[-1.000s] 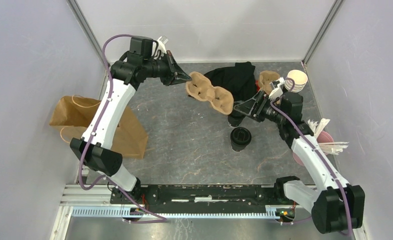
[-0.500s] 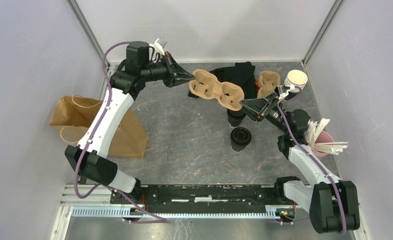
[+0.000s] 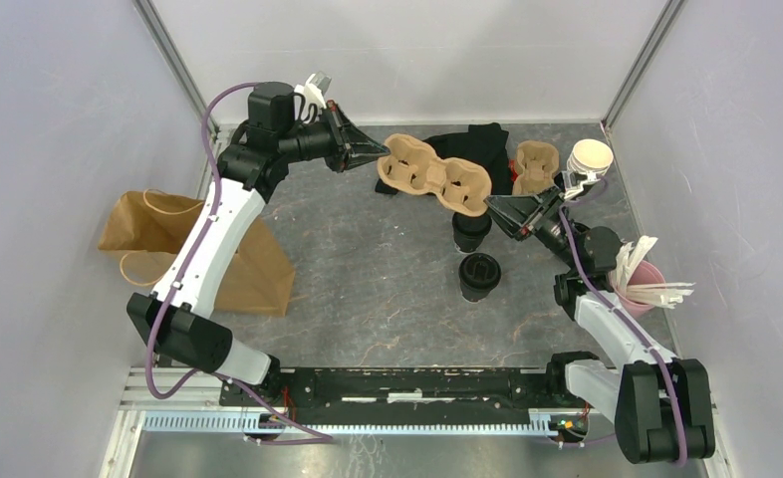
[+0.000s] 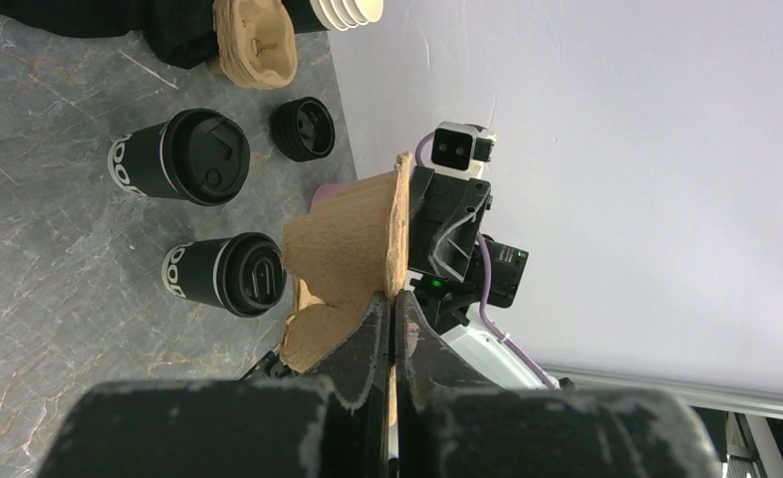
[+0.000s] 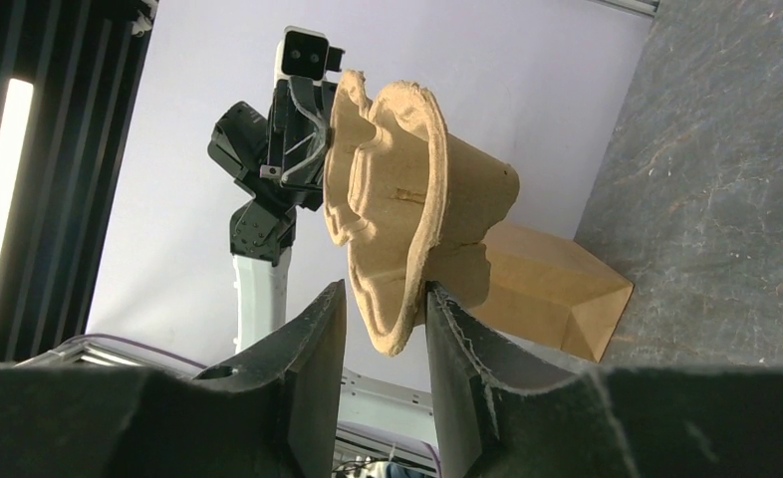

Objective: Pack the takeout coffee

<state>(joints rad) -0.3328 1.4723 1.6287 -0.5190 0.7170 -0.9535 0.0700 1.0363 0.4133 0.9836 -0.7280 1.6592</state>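
- Carrier (image 3: 435, 174) up off the table (image 3: 368, 289), spanning between left gripper (image 3: 381, 154) at its left end and right gripper (image 3: 490, 205) at its right end.
- Lidded cup (image 3: 470, 231) on table, under carrier's right end.
- Second lidded cup (image 3: 479, 276) just in front of the first.
- Bag (image 3: 258, 274) standing at table's left edge.
- Cloth (image 3: 477, 147) at back, behind carrier.
- Spare carrier (image 3: 534, 164) right of cloth.
- Cup stack (image 3: 591, 159) right of that, back right corner.
- Loose lid (image 4: 303, 127) near spare carrier.
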